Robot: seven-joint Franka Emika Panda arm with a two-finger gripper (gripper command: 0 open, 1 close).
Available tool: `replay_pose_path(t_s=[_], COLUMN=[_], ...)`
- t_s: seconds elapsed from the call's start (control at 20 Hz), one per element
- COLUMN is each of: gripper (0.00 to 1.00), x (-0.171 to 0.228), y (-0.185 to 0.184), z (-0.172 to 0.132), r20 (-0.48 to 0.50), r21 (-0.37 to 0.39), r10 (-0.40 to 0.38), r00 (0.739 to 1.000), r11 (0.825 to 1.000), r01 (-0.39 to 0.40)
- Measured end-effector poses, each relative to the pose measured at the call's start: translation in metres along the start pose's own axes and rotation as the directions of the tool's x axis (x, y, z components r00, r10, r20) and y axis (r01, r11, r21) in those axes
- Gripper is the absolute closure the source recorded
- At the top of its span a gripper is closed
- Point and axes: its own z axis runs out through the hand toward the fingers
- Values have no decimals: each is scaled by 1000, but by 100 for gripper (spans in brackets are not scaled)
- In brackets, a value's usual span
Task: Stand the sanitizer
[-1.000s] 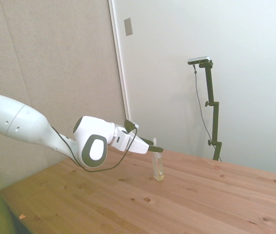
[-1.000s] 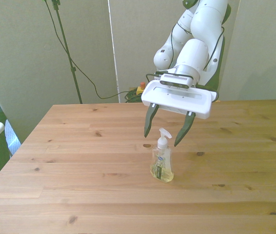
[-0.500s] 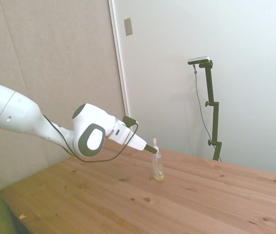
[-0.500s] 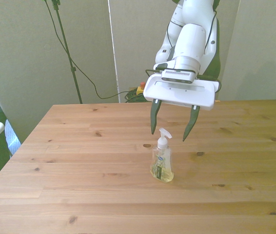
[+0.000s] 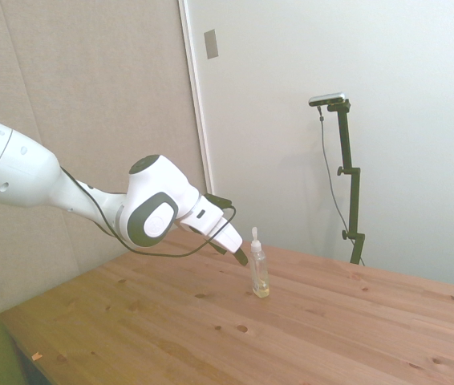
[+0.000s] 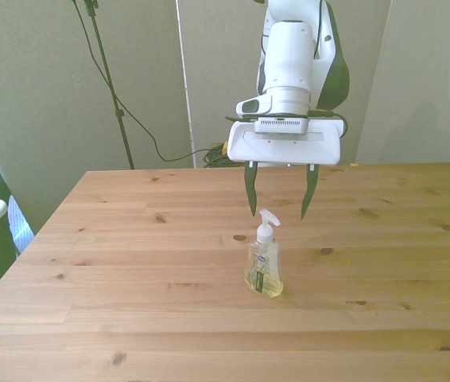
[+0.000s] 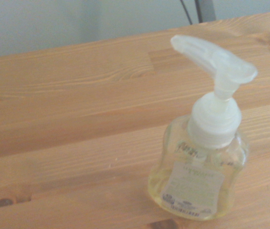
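The sanitizer (image 6: 264, 260) stands upright on the wooden table (image 6: 129, 263), near its middle, touched by nothing. The gripper (image 6: 278, 213) hangs behind the nozzle cap, fingers spread wide, holding nothing.

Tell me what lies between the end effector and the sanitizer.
Nothing: the side view shows only bare table between the open end effector and the upright sanitizer.
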Motion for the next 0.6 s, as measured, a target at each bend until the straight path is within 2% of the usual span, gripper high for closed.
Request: replay_pose_path(t_s=[0.25,0.6], gripper=[0,0], x=[-4,-37], y=[-14,-24], z=[-8,-17], r20=[109,228], r21=[-4,-1], r10=[-65,-176], r00=[992,958], r11=[998,984], r01=[66,181])
